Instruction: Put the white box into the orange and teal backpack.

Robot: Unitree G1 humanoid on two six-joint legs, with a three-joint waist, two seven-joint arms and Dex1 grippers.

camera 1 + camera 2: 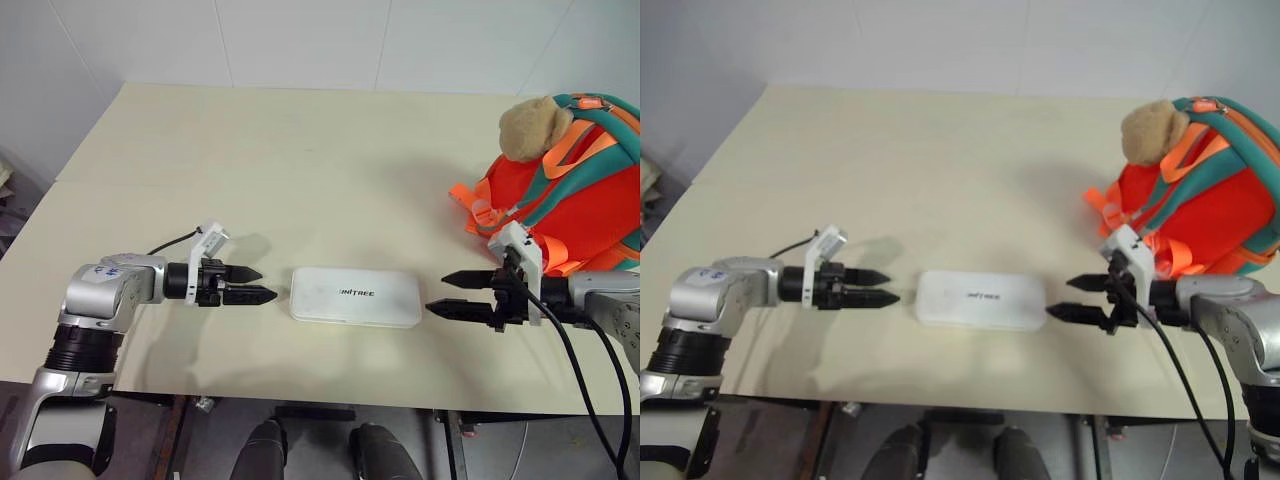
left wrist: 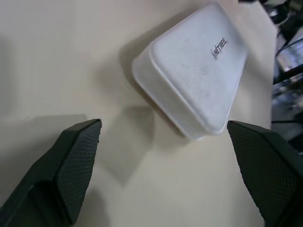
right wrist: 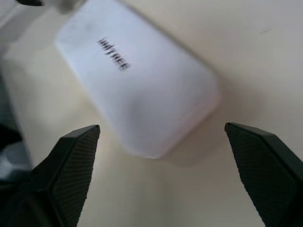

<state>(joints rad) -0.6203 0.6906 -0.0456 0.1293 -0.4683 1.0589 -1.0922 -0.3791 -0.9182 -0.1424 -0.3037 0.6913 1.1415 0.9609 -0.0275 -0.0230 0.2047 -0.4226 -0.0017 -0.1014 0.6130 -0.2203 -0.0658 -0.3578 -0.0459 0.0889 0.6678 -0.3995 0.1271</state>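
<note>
One white box [image 1: 355, 296] flat on table [image 1: 300, 150], one orange and teal backpack [image 1: 575, 190], left gripper [image 1: 258, 284] and right gripper [image 1: 447, 294] both released

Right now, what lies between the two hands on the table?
The flat glossy white box lies lengthwise between the open left hand and open right hand, short bare gaps of cream table at each end, as the left eye view shows.

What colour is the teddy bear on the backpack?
Tan. The plush bear sits on top of the orange and teal backpack, clearest in the left eye view.
</note>
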